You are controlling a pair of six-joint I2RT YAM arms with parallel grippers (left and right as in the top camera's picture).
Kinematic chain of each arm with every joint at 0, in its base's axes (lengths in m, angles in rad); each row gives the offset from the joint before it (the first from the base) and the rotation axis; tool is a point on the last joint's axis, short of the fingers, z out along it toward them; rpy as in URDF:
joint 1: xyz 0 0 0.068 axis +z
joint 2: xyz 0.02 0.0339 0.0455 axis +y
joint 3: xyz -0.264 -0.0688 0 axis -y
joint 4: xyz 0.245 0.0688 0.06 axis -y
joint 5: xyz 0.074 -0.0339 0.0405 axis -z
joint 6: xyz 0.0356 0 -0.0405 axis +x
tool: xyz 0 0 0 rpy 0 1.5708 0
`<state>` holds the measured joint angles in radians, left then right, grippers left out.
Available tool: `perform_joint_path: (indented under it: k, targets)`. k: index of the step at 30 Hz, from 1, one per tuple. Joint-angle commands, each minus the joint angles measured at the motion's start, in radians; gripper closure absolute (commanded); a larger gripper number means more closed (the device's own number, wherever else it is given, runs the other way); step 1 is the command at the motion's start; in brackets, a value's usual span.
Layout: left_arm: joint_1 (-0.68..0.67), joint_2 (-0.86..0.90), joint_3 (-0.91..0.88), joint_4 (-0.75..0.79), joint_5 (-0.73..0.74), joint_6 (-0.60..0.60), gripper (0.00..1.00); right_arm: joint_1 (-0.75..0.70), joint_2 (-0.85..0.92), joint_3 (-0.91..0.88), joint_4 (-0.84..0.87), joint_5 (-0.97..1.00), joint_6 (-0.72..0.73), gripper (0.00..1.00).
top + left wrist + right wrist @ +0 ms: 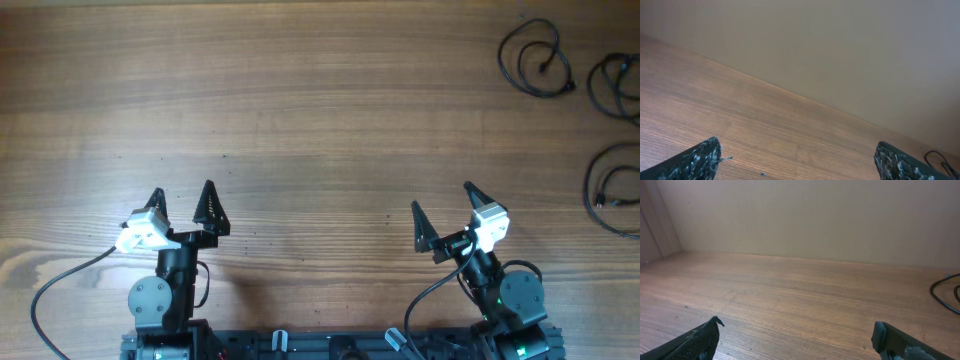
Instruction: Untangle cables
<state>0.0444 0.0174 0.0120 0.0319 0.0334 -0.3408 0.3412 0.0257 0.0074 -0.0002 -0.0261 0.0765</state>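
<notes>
The cables lie as three separate loose loops crowded into the far right corner of the wooden surface [300, 100]: one coil [536, 58] sits a little inward from the right edge, a second [616, 88] touches that edge just beside it, and a third [612, 200] lies nearer along the same edge, partly cut off by the picture. None of them appears knotted to another from overhead, though the two at the edge run out of view, so that cannot be settled. Both arms rest at the near edge, well apart from the cords. The left pincer [183, 203] stands released with its fingers spread and nothing between them; the right pincer [442, 208] is likewise spread wide and empty. The cords lie far and to the right of the right pincer, and much farther from the left one, so the right arm is plainly the nearer. The third loop is the closest target, lying to the right of the right pincer and only slightly farther, its long axis running roughly along the right edge. The right wrist view catches a curve of cord [941, 296] at its right margin. The middle and left of the surface offer open room, while the right edge leaves little margin.
</notes>
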Motion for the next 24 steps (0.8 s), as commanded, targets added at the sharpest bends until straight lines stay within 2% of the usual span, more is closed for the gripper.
perform_joint_path:
  k: [1,24]
  targets:
    - [0.005,-0.014,-0.006,-0.089,-0.004,0.019,0.0,-0.006,-0.012,-0.002,0.002,-0.019,-0.014,0.0]
    - [0.005,-0.01,-0.006,-0.108,-0.001,0.019,0.0,-0.006,-0.012,-0.002,0.002,-0.019,-0.014,0.0]
